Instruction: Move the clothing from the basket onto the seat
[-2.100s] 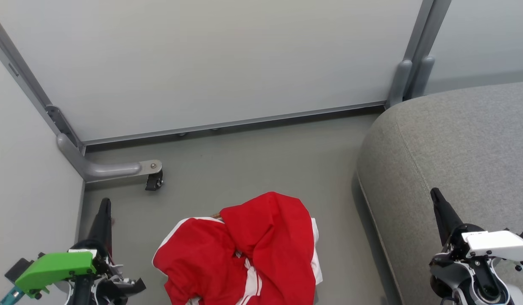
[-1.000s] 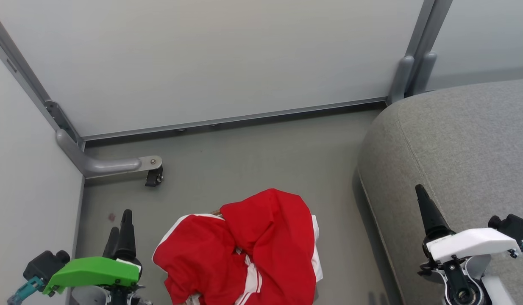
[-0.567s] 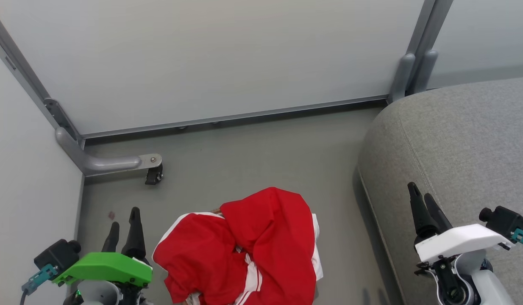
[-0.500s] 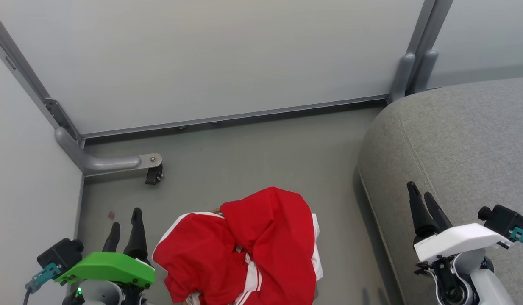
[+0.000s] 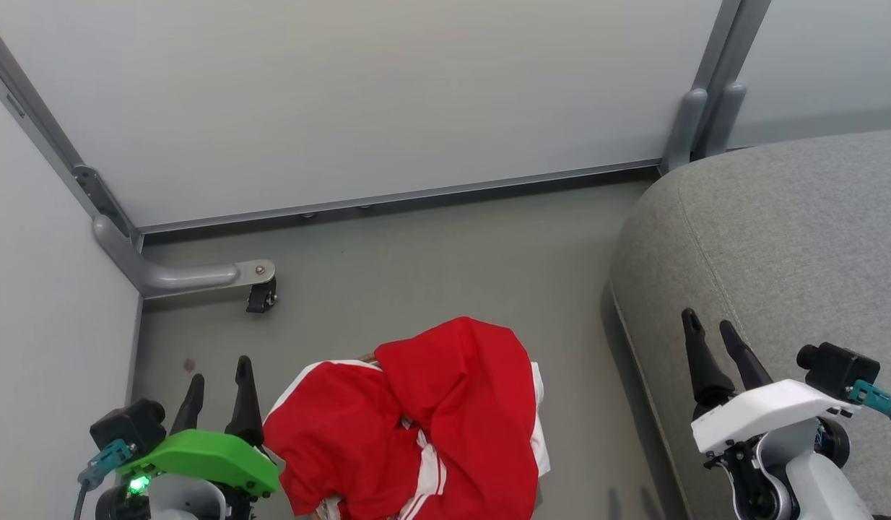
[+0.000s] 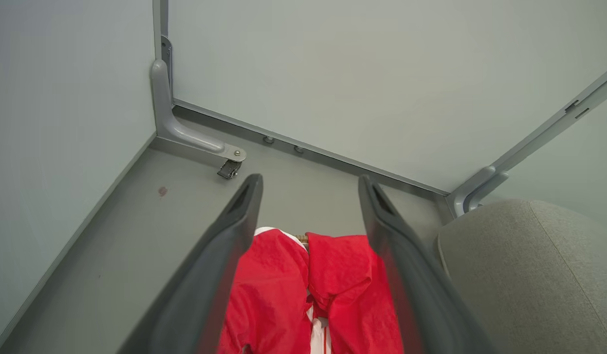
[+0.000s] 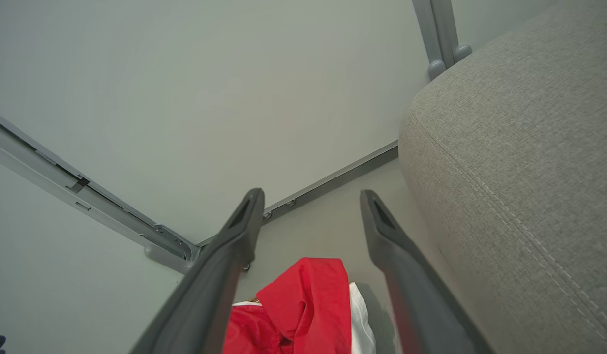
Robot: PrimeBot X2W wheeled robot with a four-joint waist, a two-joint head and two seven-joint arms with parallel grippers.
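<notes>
Clothing [image 5: 416, 419], bright red white-striped fabric, ungrasped; left gripper [image 5: 219, 368], right gripper [image 5: 707, 320] jaws apart, empty. Best pinch top fold deep, lift toward grey upholstered seat [image 5: 778, 238].

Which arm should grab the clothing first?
Likely left. The left end effector is open right beside the clothing, while the right end effector, also open, sits over the seat, farther off.

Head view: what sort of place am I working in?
Probably a mock living-room corner in a lab or studio: pale partition panels in grey frames, one foot on a caster, and a grey upholstered seat beside the red clothing.
</notes>
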